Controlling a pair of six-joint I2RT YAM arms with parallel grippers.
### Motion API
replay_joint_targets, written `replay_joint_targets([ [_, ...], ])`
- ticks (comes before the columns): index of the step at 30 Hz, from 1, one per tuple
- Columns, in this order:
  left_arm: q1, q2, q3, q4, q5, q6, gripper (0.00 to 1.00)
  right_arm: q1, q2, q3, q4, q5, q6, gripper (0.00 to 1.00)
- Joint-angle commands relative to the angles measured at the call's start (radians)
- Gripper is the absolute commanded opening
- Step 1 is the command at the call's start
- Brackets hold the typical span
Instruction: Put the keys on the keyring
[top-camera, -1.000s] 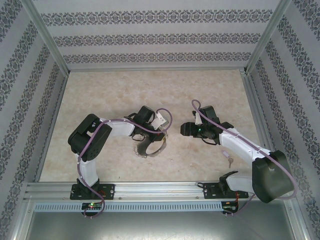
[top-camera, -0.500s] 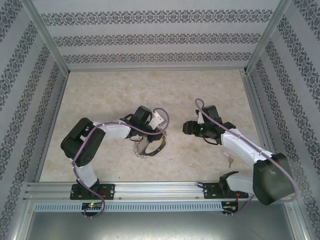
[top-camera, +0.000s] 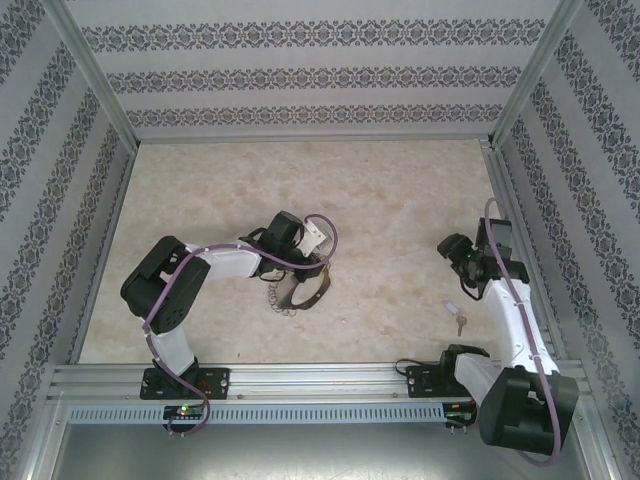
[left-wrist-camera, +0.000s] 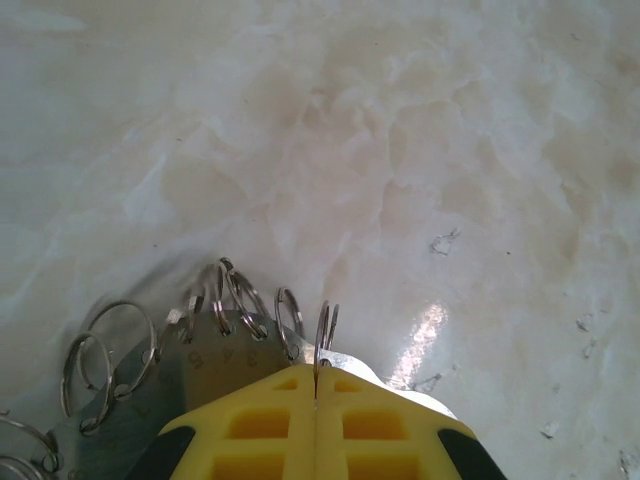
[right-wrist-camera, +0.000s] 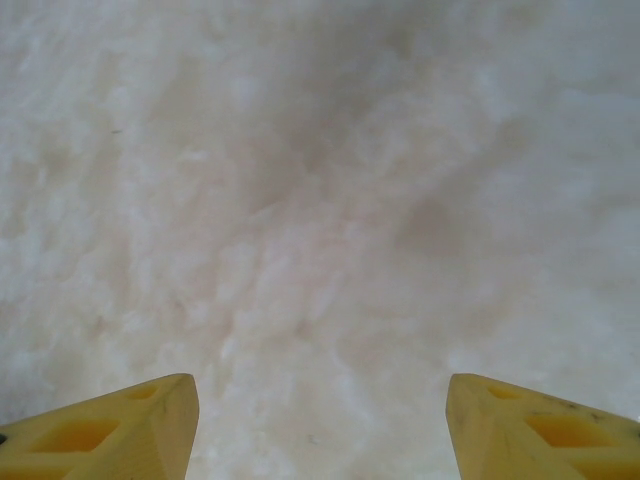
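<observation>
The keyring (top-camera: 303, 294), a dark hoop fringed with small silvery loops, lies at mid-table under my left gripper (top-camera: 305, 268). In the left wrist view the yellow fingers (left-wrist-camera: 260, 425) of the left gripper (left-wrist-camera: 316, 375) are shut on one silvery loop (left-wrist-camera: 324, 325) at the rim of the keyring (left-wrist-camera: 190, 362), whose grey numbered band carries several more loops. One small silvery key (top-camera: 460, 322) lies loose on the table at the right, near the right arm. My right gripper (top-camera: 450, 248) hangs beyond that key, and in the right wrist view it (right-wrist-camera: 320, 425) is open over bare table.
The marbled tabletop (top-camera: 380, 190) is walled by patterned panels on three sides. A metal rail (top-camera: 320, 378) runs along the near edge by both arm bases. The right arm's links stand close to the right wall (top-camera: 560, 220).
My right arm has swung from the middle of the table out to the right side, its gripper still open. The left arm shifted slightly and keeps its hold on the keyring.
</observation>
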Motion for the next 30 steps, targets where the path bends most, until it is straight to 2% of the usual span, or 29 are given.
replay_joint_targets([
  [1,-0.007,0.035,-0.001,0.056,-0.020,-0.026,0.00,-0.099,0.006,-0.016,-0.079,-0.049,0.047,0.67],
  [5,-0.007,0.068,-0.001,0.099,0.002,-0.055,0.00,-0.203,0.047,-0.020,-0.102,-0.126,0.043,0.67],
  [11,-0.008,0.112,0.005,0.167,0.025,-0.077,0.00,-0.211,0.069,-0.075,-0.139,-0.147,0.108,0.66],
  [16,-0.008,0.132,0.024,0.163,0.041,-0.062,0.00,-0.154,0.068,-0.110,-0.128,-0.092,0.192,0.66],
  [22,-0.008,0.126,0.026,0.173,0.043,-0.066,0.00,-0.070,0.139,-0.099,-0.096,-0.036,0.234,0.67],
  [30,-0.008,0.125,0.014,0.207,0.049,-0.091,0.00,0.016,0.263,-0.093,0.005,-0.073,0.288,0.67],
])
